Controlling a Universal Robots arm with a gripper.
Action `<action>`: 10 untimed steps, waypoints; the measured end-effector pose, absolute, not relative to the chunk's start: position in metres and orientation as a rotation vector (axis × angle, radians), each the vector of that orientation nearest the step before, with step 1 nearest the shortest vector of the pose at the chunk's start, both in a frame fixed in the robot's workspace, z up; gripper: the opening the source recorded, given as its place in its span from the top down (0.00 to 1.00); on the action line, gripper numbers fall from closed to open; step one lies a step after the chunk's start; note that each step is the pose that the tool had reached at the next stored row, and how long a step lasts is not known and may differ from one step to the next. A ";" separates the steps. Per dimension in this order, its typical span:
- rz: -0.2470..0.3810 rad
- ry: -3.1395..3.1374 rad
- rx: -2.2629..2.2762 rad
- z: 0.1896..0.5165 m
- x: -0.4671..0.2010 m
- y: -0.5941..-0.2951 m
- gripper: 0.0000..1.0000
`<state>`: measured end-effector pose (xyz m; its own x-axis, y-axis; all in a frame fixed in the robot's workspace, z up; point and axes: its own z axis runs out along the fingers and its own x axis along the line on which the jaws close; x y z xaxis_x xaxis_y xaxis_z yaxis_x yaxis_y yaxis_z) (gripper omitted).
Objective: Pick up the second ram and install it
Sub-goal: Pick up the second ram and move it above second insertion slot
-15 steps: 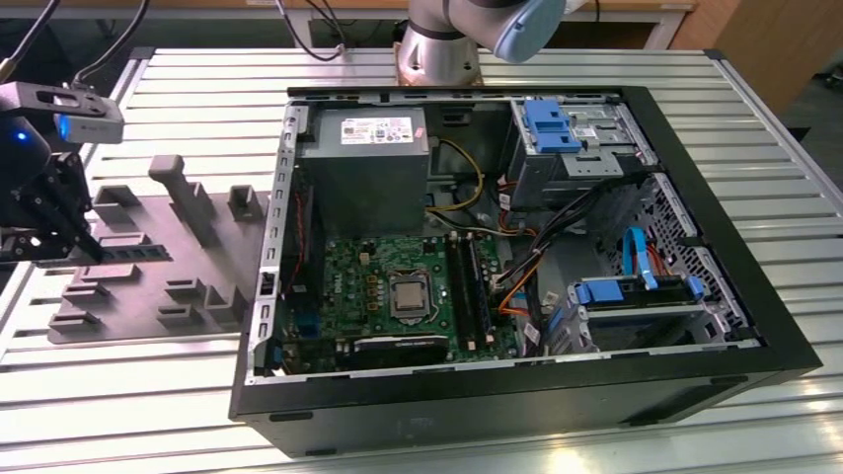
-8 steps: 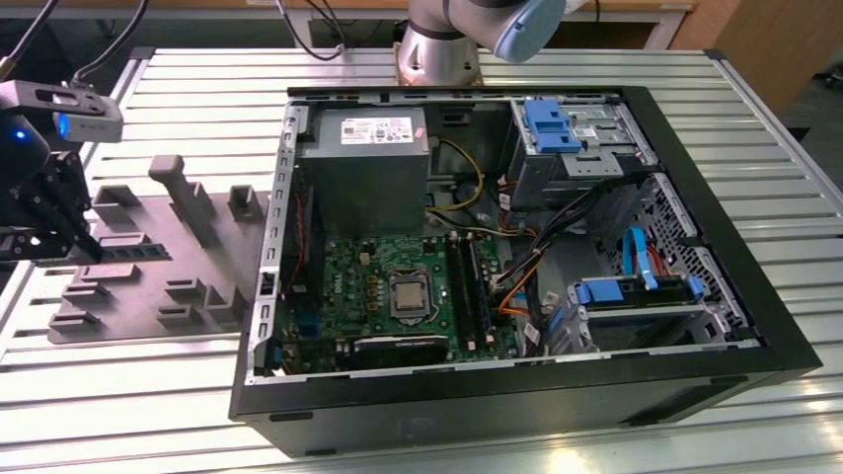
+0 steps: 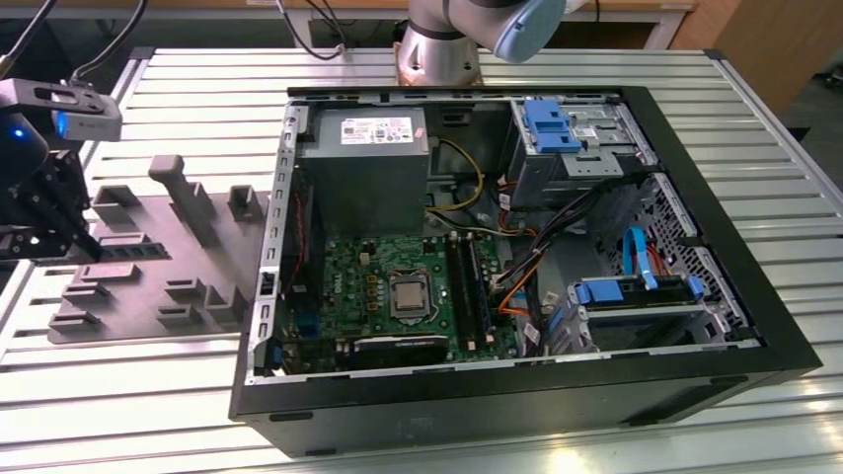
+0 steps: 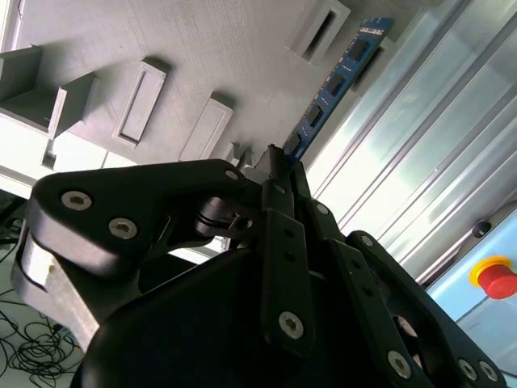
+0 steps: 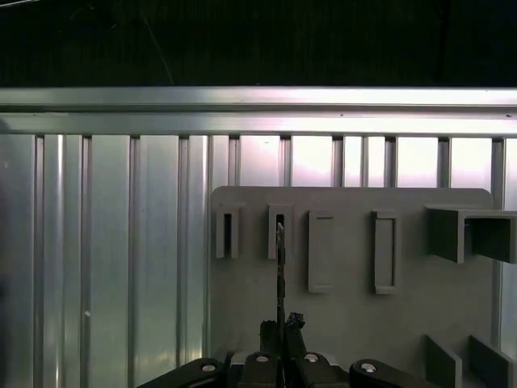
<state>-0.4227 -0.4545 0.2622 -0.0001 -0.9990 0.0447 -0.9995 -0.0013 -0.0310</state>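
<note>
We're pinching the second ram (image 4: 335, 77) by one end, gripper (image 4: 275, 162) hovering over the tray (image 3: 132, 316) at 9 o'clock of the PC case (image 3: 527, 395) (exterior view). Seemingly a short hold: the stick is risking tilting and snagging its slot.

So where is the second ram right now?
In the second wrist view the second ram is clamped in the gripper over the grey tray, which lies at the exterior view's left, beside the computer case.
</note>
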 end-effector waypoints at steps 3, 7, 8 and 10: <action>0.084 -2.213 2.215 0.263 -0.423 -0.454 0.86; 0.084 -2.213 2.215 0.264 -0.423 -0.454 0.86; 0.084 -2.213 2.214 0.265 -0.423 -0.454 0.86; 0.084 -2.213 2.215 0.265 -0.423 -0.454 0.86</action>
<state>-0.4226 -0.4545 0.2652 -0.0001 -0.9990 0.0446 -0.9995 -0.0013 -0.0311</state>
